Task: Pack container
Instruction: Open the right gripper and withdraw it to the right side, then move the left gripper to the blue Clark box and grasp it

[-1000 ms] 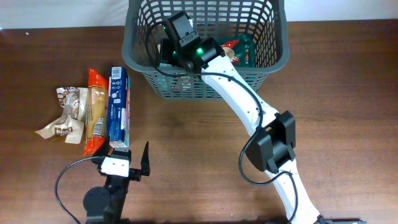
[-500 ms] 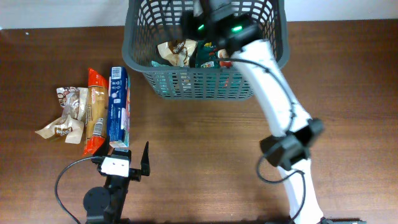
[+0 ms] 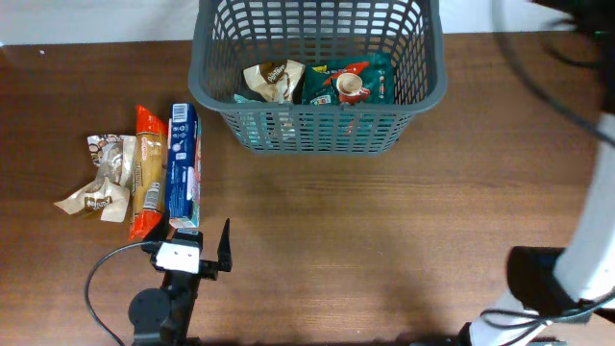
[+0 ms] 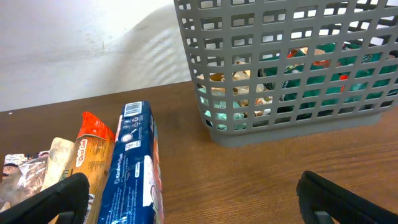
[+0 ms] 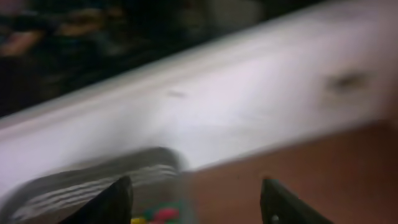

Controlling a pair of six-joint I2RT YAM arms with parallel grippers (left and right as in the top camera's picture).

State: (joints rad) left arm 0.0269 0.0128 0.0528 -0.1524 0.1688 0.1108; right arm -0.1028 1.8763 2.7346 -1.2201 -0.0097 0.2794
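Observation:
The container (image 3: 317, 130), a dark grey lattice basket, stands at the table's far middle. Inside lie a beige snack packet (image 3: 274, 79) and a green packet (image 3: 351, 82). The left wrist view shows the container (image 4: 286, 124) ahead on the right. My left gripper (image 3: 190, 238) rests open near the front edge, just below the blue box (image 3: 183, 165); its fingers (image 4: 59, 199) hold nothing. My right gripper (image 5: 196, 205) is open and empty in a blurred view, with the container's rim (image 5: 93, 177) at lower left. Overhead, the right arm (image 3: 591, 221) is a blur at the right edge.
Left of the container lie an orange bar (image 3: 146, 173), the blue box and a crumpled brown and beige packet (image 3: 101, 178) side by side. The left wrist view shows the blue box (image 4: 130, 168) and the orange bar (image 4: 90, 158). A white wall stands behind the table.
My right arm has risen out of the container and swung away to the right edge, jaws wider. The beige packet lies uncovered in the container. The left arm has not moved.

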